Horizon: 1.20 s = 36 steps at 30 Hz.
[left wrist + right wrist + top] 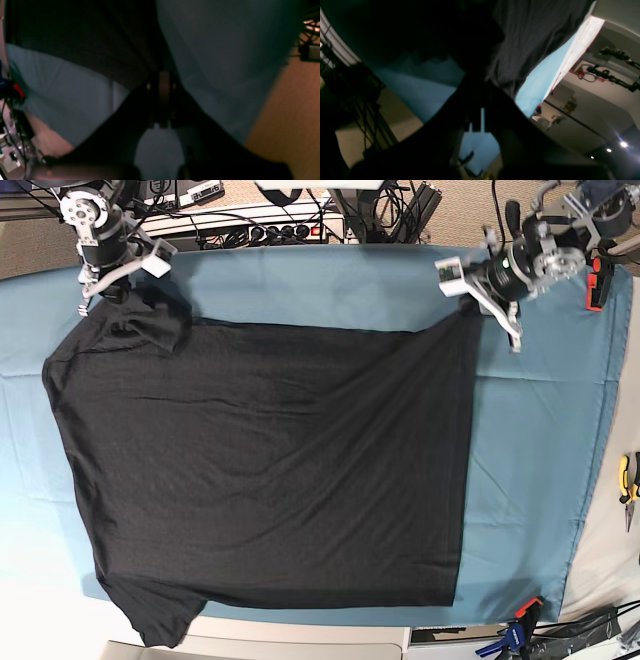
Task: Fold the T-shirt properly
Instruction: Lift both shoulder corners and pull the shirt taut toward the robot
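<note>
**A:** Where is the T-shirt [270, 470]?

**B:** It lies spread flat, plain black side up, over most of the teal cloth [530, 480] that covers the bench. One sleeve hangs over the bench's near edge, close to the near-left corner in the base view. The other sleeve is bunched up at the far-left corner.

**A:** And the arms?

**B:** Both reach in high from the far edge. The right gripper [110, 285] sits at the far-left corner in the base view, angled down, its jaws closed on the bunched sleeve. The left gripper [480, 295] points steeply down at the shirt's far-right corner, pinched shut on the hem there.

**A:** What do the wrist cameras add?

**B:** They are dark and blurred. In the left wrist view, black fabric [82, 45] runs into the closed jaws. In the right wrist view, wrinkled charcoal cloth [532, 37] drapes from the gripper above the teal.
</note>
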Each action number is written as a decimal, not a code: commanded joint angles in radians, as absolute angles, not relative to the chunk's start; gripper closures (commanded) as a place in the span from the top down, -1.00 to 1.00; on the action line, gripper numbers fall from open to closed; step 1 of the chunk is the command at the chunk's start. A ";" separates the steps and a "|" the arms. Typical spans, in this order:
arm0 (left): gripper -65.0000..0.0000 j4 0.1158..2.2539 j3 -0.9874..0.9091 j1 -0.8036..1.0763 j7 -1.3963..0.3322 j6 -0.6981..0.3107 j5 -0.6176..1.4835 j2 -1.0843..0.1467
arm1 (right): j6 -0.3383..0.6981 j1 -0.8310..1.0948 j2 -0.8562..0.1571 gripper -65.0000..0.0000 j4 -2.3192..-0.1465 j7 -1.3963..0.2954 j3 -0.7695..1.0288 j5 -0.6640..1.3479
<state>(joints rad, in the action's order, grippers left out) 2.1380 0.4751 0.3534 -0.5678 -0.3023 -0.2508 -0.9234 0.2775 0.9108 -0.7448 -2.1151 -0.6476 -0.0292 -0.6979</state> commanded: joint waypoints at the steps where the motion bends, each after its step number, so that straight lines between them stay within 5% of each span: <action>1: -1.00 2.167 0.468 0.358 -0.566 -0.284 -0.258 -0.945 | 0.263 0.927 -0.759 -1.00 -2.134 -0.655 -0.010 -0.708; 36: -1.00 2.277 0.257 0.529 -0.655 -0.287 -0.207 -0.997 | 0.202 1.309 -0.759 -1.00 -2.154 -0.736 0.041 -0.825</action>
<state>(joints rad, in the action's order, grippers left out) 2.2589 0.2649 0.5240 -0.6548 -0.2920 -0.2050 -0.9791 0.2131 1.2972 -0.7502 -2.1407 -0.7219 0.0345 -0.8085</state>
